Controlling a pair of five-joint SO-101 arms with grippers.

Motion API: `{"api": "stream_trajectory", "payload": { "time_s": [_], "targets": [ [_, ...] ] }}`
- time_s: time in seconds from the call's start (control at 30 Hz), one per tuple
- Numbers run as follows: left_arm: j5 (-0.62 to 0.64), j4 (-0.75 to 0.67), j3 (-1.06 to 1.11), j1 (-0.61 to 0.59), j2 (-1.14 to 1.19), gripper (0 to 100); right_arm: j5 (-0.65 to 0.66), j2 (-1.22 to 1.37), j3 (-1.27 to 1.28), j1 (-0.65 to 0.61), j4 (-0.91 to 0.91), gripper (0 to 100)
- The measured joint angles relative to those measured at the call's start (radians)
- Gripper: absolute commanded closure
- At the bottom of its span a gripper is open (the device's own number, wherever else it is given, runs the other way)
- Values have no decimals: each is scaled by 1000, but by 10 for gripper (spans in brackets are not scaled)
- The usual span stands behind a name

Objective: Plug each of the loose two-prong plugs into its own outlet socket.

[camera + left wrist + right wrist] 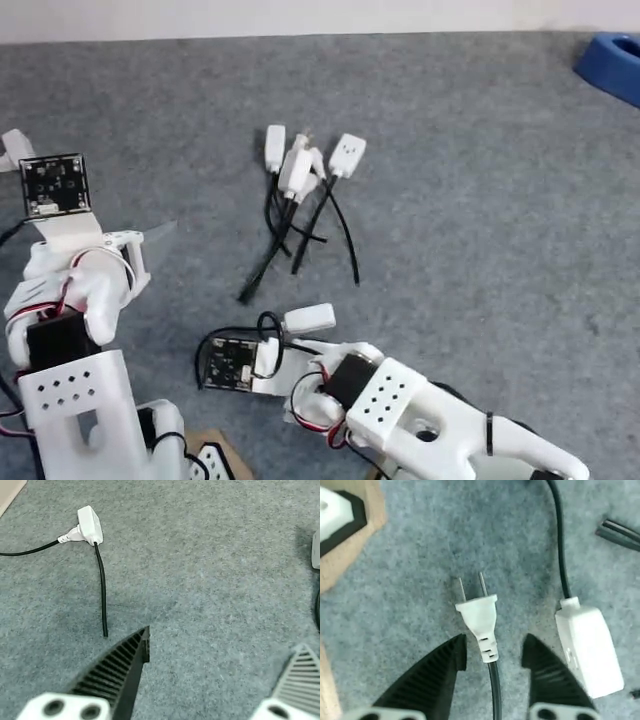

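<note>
A white two-prong plug (479, 617) lies on the grey carpet, prongs pointing away, between the fingers of my open right gripper (492, 650), which touch nothing. A white outlet socket (590, 650) on a black cord lies just beside it; the same socket (308, 318) sits by the right arm in the high view. Further back lies a cluster of white sockets and plugs (300, 160) with black cords. My left gripper (220, 655) hovers open over bare carpet at the left (150, 245). A white socket block (89, 526) with cords lies ahead of it.
A wooden board (350, 540) holding a white and black part lies close to the right gripper, and shows at the table's front (215, 455). A blue object (612, 62) sits at the far right corner. Loose black cord ends (300, 250) trail from the cluster.
</note>
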Motion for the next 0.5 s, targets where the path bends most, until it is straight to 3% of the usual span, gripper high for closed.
{"api": "stream_trajectory", "payload": {
  "time_s": [0.5],
  "targets": [
    [0, 0, 0, 0, 0, 593, 31, 149, 26, 5, -58, 782]
  ]
}}
